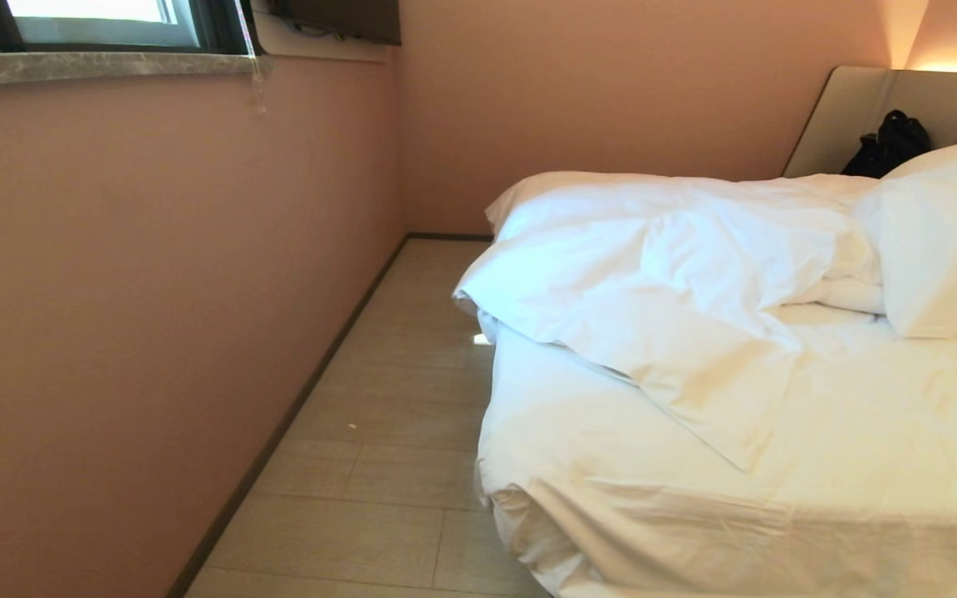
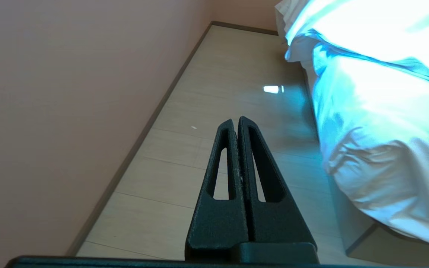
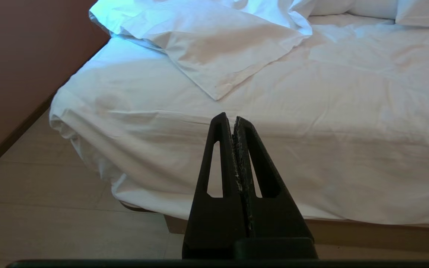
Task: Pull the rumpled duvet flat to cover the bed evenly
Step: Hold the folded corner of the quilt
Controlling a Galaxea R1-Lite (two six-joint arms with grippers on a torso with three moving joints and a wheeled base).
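Note:
The white duvet lies bunched over the far half of the bed, one corner folded down toward the middle; it also shows in the right wrist view as the duvet. The near half shows only the mattress sheet. Neither arm appears in the head view. My left gripper is shut and empty, hanging over the floor beside the bed's left side. My right gripper is shut and empty, a short way off the bed's near long side, touching nothing.
A pink wall runs along the left, leaving a narrow strip of tiled floor beside the bed. A pillow lies at the head end, with a black bag against the beige headboard. A window sits above.

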